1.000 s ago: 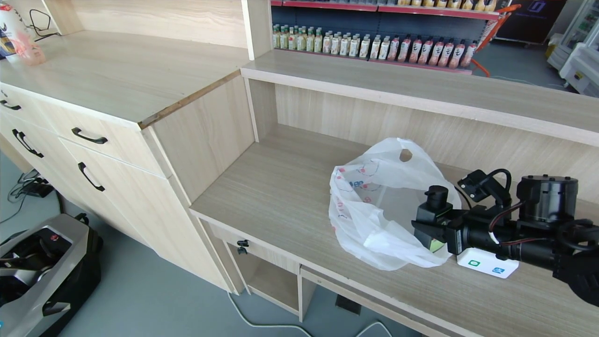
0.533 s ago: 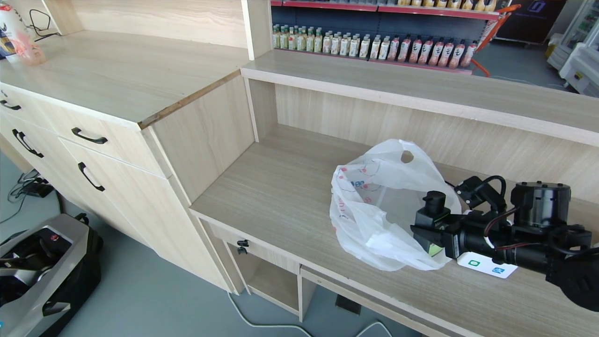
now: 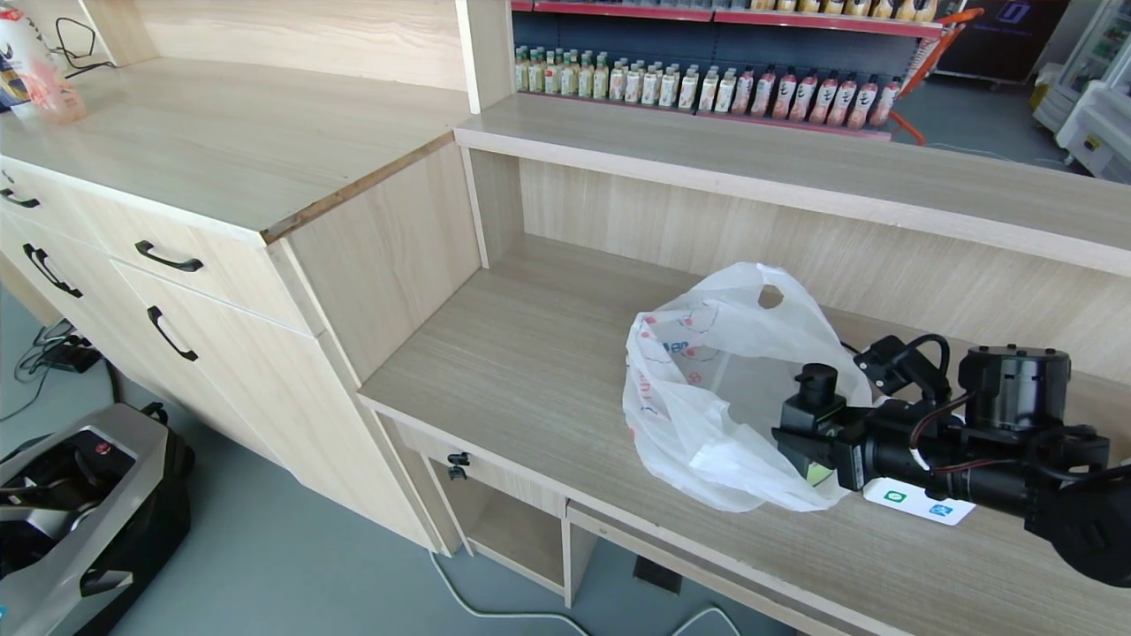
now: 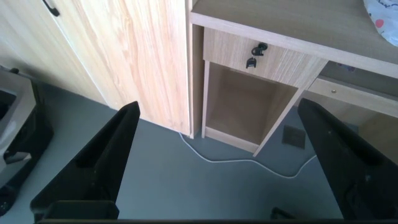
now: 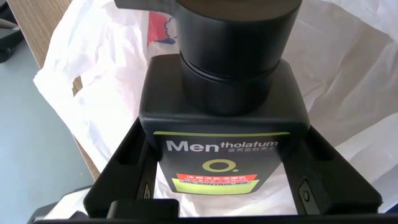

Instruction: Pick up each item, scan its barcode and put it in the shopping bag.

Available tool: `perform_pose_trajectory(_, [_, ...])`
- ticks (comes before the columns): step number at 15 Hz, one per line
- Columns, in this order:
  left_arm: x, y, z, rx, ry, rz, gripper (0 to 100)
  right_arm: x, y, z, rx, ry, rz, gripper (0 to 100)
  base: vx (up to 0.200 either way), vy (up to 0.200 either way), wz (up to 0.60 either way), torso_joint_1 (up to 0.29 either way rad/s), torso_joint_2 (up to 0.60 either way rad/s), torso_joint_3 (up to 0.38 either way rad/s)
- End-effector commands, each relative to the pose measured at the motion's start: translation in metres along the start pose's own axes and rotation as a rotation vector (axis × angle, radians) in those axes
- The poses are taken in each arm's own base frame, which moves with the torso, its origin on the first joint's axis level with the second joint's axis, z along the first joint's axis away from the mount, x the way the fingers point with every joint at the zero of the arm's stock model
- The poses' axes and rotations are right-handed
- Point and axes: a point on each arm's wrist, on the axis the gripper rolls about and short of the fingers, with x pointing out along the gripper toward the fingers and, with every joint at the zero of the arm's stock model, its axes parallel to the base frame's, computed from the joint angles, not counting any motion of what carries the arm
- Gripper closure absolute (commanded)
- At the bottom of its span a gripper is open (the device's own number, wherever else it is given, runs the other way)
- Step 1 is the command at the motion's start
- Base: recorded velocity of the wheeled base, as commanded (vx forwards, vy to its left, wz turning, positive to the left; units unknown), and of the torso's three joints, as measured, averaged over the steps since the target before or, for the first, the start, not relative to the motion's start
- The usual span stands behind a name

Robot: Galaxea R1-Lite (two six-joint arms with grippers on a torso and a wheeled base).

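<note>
A black pump bottle [image 3: 817,408] with a green label is held in my right gripper [image 3: 806,443], which is shut on its body. It sits at the near right side of the white plastic shopping bag [image 3: 707,389], at the bag's mouth. In the right wrist view the bottle [image 5: 224,124] stands between the black fingers [image 5: 127,162], with the bag [image 5: 348,68] spread behind it. My left gripper [image 4: 217,111] hangs open over the grey floor in front of the counter's lower cubby.
The bag lies on the lower wooden counter [image 3: 530,371]. A small white device [image 3: 919,502] lies under my right arm. A raised ledge [image 3: 795,168] runs behind the counter, and a cabinet with drawers [image 3: 168,256] stands to the left. Drink bottles [image 3: 707,84] line a far shelf.
My right arm has dropped a little, still gripping the bottle. The bag's top edge has shifted slightly.
</note>
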Motion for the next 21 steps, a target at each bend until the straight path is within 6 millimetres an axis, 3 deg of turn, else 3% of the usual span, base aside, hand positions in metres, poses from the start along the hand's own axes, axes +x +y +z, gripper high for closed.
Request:
perform_pose_trajectory(1, [0.000, 0.000, 0.000, 0.000, 0.001, 0.000, 0, 0.000, 0.000, -0.001, 0.001, 0.003, 0.003, 100, 0.000, 0.000, 0.00, 0.000, 0.00, 0.000])
perform_pose_trajectory(9, [0.000, 0.000, 0.000, 0.000, 0.001, 0.000, 0, 0.001, 0.000, -0.002, 0.003, 0.009, 0.004, 100, 0.000, 0.000, 0.00, 0.000, 0.00, 0.000])
perform_pose_trajectory(10, [0.000, 0.000, 0.000, 0.000, 0.001, 0.000, 0, 0.001, 0.000, -0.002, 0.003, 0.009, 0.004, 0, 0.000, 0.000, 0.00, 0.000, 0.00, 0.000])
perform_pose_trajectory(13, [0.000, 0.000, 0.000, 0.000, 0.001, 0.000, 0, 0.000, 0.000, 0.001, -0.003, -0.005, 0.002, 0, 0.000, 0.000, 0.00, 0.000, 0.00, 0.000])
perform_pose_trajectory(16, [0.000, 0.000, 0.000, 0.000, 0.001, 0.000, 0, -0.019, 0.002, 0.038, -0.151, -0.184, 0.031, 0, 0.000, 0.000, 0.00, 0.000, 0.00, 0.000])
perform_pose_trajectory(19, [0.000, 0.000, 0.000, 0.000, 0.001, 0.000, 0, -0.060, 0.004, 0.096, -0.315, -0.424, -0.051, 0, 0.000, 0.000, 0.00, 0.000, 0.00, 0.000])
perform_pose_trajectory(20, [0.000, 0.000, 0.000, 0.000, 0.001, 0.000, 0, -0.083, 0.002, 0.108, -0.353, -0.476, -0.112, 0, 0.000, 0.000, 0.00, 0.000, 0.00, 0.000])
perform_pose_trajectory(21, [0.000, 0.000, 0.000, 0.000, 0.001, 0.000, 0, -0.094, 0.002, 0.111, -0.365, -0.494, -0.136, 0, 0.000, 0.000, 0.00, 0.000, 0.00, 0.000])
